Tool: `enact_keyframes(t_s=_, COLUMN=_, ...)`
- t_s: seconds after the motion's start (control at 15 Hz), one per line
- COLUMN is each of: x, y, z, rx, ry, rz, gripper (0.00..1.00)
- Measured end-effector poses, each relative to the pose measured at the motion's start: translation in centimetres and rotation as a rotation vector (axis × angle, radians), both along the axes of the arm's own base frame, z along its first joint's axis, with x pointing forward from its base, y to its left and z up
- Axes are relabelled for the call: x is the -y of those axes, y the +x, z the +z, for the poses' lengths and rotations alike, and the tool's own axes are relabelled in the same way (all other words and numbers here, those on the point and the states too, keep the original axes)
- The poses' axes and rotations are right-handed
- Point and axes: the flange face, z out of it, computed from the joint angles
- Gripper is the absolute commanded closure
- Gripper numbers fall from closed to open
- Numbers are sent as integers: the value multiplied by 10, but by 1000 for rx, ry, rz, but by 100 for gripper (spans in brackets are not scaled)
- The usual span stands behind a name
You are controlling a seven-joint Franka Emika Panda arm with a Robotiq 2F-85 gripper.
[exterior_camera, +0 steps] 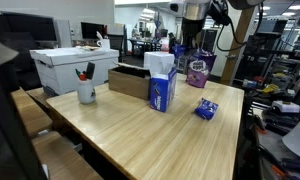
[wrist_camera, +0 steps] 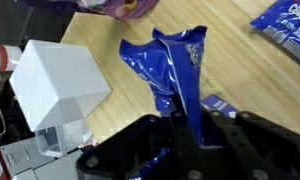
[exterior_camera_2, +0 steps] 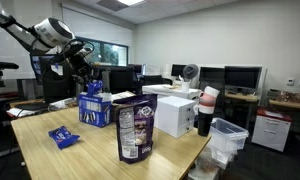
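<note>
Two fingers (wrist_camera: 215,128) clenched on blue bag (wrist_camera: 175,65), top edge | white box (wrist_camera: 55,85) near | bare tabletop (wrist_camera: 245,75) toward packet (wrist_camera: 285,22)

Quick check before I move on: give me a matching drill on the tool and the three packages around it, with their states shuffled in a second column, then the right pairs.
Column one:
1. tool
2. blue bag
3. purple bag
4. small blue packet

Column two:
a. lying flat, untouched
b. standing upright, untouched
c. shut
d. pinched at its top edge

Pairs: 1-c, 2-d, 3-b, 4-a
</note>
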Motion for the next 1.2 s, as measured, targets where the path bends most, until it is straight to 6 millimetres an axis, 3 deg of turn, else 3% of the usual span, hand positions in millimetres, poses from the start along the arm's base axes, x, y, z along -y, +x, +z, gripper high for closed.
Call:
enact_keyframes(t_s=0.33, x=-35, y=0, z=26, rx=63, ry=-88, rz=86, gripper=95)
enact_keyframes(t_s=0.67, x=-50, y=4, z=31, rx=100, ry=-142, rz=208, gripper=96)
enact_keyframes(t_s=0.93, x=-55, y=10, z=22, rx=86, ry=-114, rz=355, gripper=96)
enact_keyframes(t_s=1.2, x=-55, y=6, z=-3, rx=51, ry=-87, rz=532, gripper=96)
